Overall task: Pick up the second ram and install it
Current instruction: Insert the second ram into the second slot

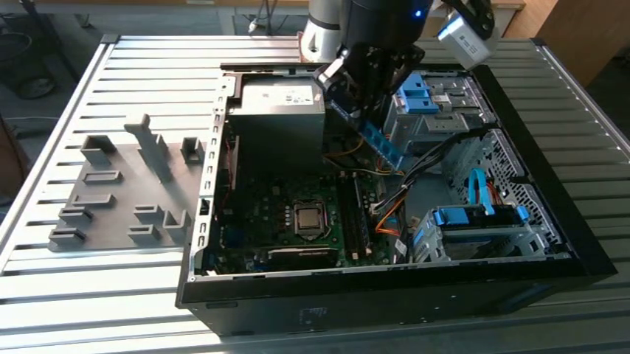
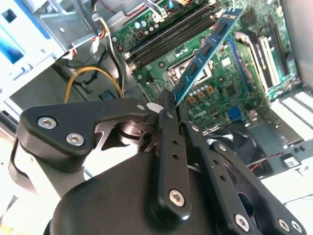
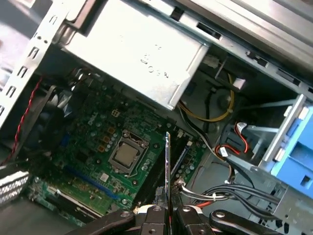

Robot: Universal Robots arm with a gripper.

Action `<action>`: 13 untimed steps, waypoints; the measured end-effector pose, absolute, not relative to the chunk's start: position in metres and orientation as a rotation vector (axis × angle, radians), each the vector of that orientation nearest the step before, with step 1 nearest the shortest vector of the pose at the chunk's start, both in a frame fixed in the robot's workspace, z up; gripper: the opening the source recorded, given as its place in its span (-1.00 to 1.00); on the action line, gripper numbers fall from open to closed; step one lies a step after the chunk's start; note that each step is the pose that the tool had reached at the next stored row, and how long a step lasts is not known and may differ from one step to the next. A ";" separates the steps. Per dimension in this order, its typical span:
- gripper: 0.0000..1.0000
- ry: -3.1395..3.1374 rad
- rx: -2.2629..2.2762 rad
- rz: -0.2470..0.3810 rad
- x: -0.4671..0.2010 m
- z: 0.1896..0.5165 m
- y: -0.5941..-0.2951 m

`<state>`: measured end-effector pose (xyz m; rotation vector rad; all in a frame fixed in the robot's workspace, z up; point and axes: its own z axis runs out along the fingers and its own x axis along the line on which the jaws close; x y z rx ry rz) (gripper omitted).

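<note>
Gripper (image 2: 168,105) mine, clamped on the second ram (image 2: 205,49); I hold it tilted above the motherboard (image 2: 230,83), near its black slots (image 2: 171,36), not yet seated.

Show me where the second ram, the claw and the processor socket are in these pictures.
second ram (image 2: 206,51), second wrist view, middle of its chip side.
claw (image 3: 168,213), first wrist view, midway between its fingertips.
processor socket (image 3: 126,154), first wrist view, its metal centre.

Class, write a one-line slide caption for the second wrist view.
The gripper holds the second ram by one end over the motherboard.
</note>
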<state>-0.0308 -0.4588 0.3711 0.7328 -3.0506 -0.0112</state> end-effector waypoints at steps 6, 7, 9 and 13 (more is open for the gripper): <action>-0.72 -3.086 0.565 -0.011 -0.031 0.369 -0.459; -0.72 -3.091 0.537 -0.011 -0.031 0.368 -0.459; -0.72 -3.101 0.482 -0.012 -0.031 0.367 -0.459; -0.72 -3.115 0.381 -0.012 -0.031 0.367 -0.459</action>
